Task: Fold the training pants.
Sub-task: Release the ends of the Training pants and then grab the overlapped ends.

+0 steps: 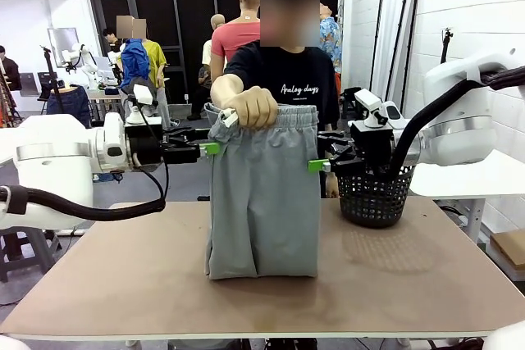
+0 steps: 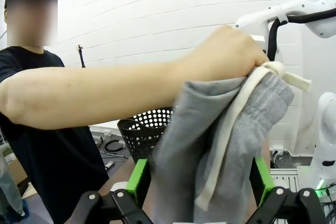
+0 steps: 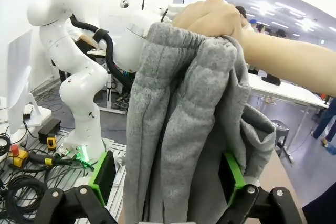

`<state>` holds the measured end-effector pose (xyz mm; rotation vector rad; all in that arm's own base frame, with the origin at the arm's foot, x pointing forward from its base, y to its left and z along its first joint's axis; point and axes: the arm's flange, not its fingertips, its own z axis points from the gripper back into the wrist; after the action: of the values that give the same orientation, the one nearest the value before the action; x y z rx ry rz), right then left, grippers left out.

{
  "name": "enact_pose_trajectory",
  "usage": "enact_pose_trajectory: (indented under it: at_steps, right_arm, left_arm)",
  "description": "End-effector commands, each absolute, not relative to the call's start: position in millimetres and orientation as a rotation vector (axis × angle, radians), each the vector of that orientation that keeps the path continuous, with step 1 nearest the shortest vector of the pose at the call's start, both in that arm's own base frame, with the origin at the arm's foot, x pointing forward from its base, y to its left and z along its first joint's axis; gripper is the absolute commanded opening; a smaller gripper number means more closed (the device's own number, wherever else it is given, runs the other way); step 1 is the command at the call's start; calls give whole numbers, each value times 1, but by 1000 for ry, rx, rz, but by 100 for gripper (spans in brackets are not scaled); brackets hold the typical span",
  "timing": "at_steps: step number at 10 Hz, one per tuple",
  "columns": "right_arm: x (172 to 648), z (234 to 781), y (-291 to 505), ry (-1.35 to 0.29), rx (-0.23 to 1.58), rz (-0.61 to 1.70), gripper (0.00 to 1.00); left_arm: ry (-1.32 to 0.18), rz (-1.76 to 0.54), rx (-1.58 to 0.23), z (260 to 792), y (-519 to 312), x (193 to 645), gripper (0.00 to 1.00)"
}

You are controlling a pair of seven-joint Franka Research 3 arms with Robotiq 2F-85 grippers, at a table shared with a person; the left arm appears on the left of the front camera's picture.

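Note:
A person's hand (image 1: 250, 108) holds the light grey training pants (image 1: 262, 202) up by the waistband, and their hems rest on the table (image 1: 123, 284). My left gripper (image 1: 210, 149) is at the pants' left edge and my right gripper (image 1: 318, 165) at the right edge, both below the waistband. In the left wrist view the left gripper (image 2: 200, 182) is open, with the grey fabric (image 2: 231, 140) and its white drawstring (image 2: 231, 124) hanging between the green pads (image 2: 139, 179). The right gripper (image 3: 167, 177) is open too, with the pants (image 3: 178, 129) hanging loose between its pads (image 3: 102, 174).
A black perforated basket (image 1: 376, 194) stands on the table's right side, just behind my right gripper, and also appears as the basket (image 2: 144, 135) in the left wrist view. The person stands at the far edge. Bare tabletop lies left and in front of the pants.

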<state>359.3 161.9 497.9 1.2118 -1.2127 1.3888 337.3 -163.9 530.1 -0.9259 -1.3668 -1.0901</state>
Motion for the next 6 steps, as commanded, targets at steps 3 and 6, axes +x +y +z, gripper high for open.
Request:
enact_pose_trajectory:
  at_steps: [3, 6]
  right_arm:
    - [353, 499, 154, -1265, 1192, 1302, 100]
    - [353, 502, 150, -1288, 1172, 1274, 100]
  left_arm:
    - [-1311, -1095, -935, 458, -101, 252, 100]
    - [-1235, -1217, -999, 450, -109, 252, 100]
